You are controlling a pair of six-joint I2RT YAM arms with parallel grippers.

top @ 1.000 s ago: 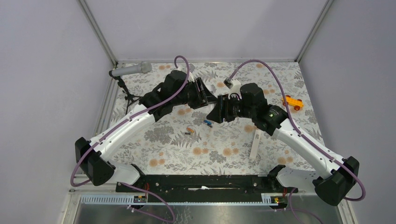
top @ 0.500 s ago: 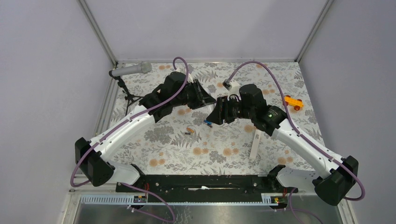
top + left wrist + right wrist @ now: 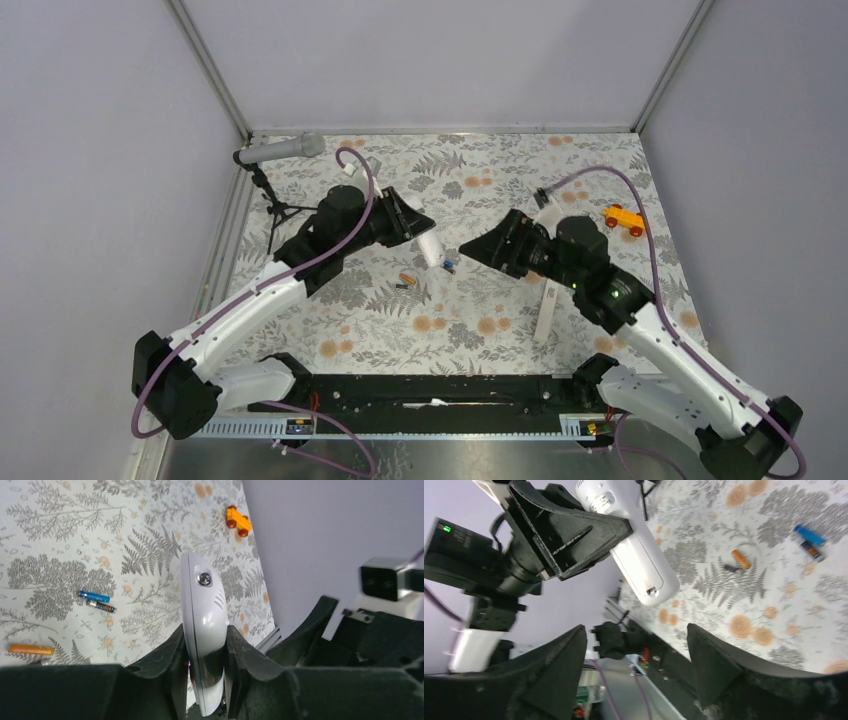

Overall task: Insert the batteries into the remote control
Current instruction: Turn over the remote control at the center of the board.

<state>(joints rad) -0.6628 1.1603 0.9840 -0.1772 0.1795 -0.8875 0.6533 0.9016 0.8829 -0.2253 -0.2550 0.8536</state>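
**Remote aloft in left pincer, four cells still loose**

Left pincer is clenched on the remote control. Its fingers press the two long sides around the middle, and both ends jut out free. The remote hangs clear of the tabletop, slanting down toward the middle.

The right wrist view shows a plain white face turned toward the right arm. This is probably the back, presented so the compartment can be reached. Cannot tell whether the bay is open.

Right pincer is released, jaws spread wide with nothing between them, near one end of the remote.

The batteries lie on the tabletop. The blue battery is almost under the remote's tip, and the orange-brown battery is a little nearer the bases. A thin white strip lies apart to the right, likely the cover set aside.

Judgement: loading has not begun, and the free pincer looks placed to fetch a cell. Risk: small round cells may roll or slip.
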